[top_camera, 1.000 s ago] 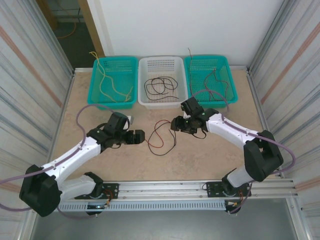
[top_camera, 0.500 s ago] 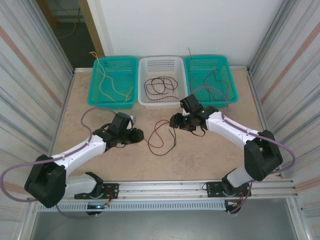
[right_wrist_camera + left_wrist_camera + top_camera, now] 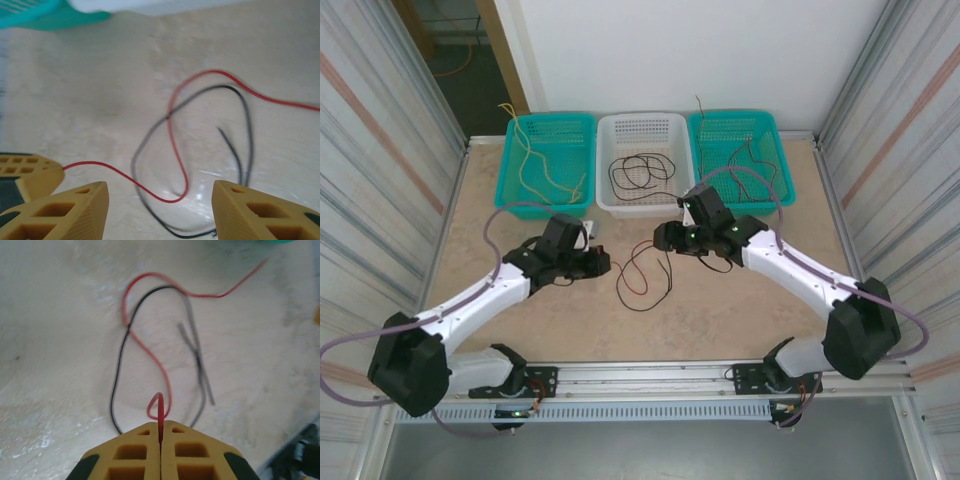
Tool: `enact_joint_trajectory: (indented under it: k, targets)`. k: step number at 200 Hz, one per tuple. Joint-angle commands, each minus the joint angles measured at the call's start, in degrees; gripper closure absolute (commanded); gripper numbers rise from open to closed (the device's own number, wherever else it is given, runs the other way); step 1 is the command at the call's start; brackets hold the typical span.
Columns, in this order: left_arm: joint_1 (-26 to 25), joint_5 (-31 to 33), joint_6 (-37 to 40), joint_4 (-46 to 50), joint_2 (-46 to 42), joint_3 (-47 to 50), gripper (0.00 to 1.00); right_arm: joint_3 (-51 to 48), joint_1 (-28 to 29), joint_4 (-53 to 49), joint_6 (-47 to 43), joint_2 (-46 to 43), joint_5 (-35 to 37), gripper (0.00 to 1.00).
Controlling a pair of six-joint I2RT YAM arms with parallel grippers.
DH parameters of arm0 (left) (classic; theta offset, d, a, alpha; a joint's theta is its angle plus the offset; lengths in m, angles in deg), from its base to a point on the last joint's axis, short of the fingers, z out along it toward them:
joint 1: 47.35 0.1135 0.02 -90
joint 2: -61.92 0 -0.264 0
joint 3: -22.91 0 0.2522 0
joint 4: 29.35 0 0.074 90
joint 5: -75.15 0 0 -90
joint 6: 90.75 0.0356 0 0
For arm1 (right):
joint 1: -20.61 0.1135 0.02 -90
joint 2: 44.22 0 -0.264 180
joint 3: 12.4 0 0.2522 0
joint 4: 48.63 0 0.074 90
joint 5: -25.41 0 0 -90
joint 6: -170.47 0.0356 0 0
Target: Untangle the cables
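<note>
The left fingers (image 3: 142, 442), spread wide a second ago, have now pressed together on the near end of the red cable (image 3: 148, 351), pinching it upright in the seam between them. By the look of it, one end is now secured, so the red strand can be drawn clear of the black cable (image 3: 119, 365) it crosses. Both cables lie looped on the pale surface (image 3: 740, 310) between the two arms, in front of the baskets (image 3: 638, 205). The right fingers (image 3: 75, 207) stand spread over the loops' far side, with cable lying between their tips; they grip nothing.
</note>
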Motion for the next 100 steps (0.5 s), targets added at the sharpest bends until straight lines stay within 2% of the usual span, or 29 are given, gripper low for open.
enact_joint_trajectory:
  k: [1,22,52,70,100]
  targets:
    - [-0.4,-3.0,7.5,5.4,-4.1,-7.3,1.00,1.3,1.6,4.8,-4.2,-4.1,-3.3,0.42]
    - [-0.4,-4.0,11.3,9.8,-5.2,-13.6,1.00,1.5,2.4,7.7,-5.6,-6.3,-6.2,0.39]
    - [0.2,-10.6,17.3,13.4,-5.6,-21.8,1.00,3.2,4.3,10.3,-8.4,-8.3,-8.7,0.33]
    - [0.8,-15.3,20.6,13.7,-5.9,-25.8,1.00,6.1,4.9,8.3,-10.2,-8.1,-6.3,0.32]
    - [2.6,-18.6,23.6,15.5,-4.9,-32.1,1.00,9.5,4.9,5.5,-12.9,-7.9,-3.0,0.32]
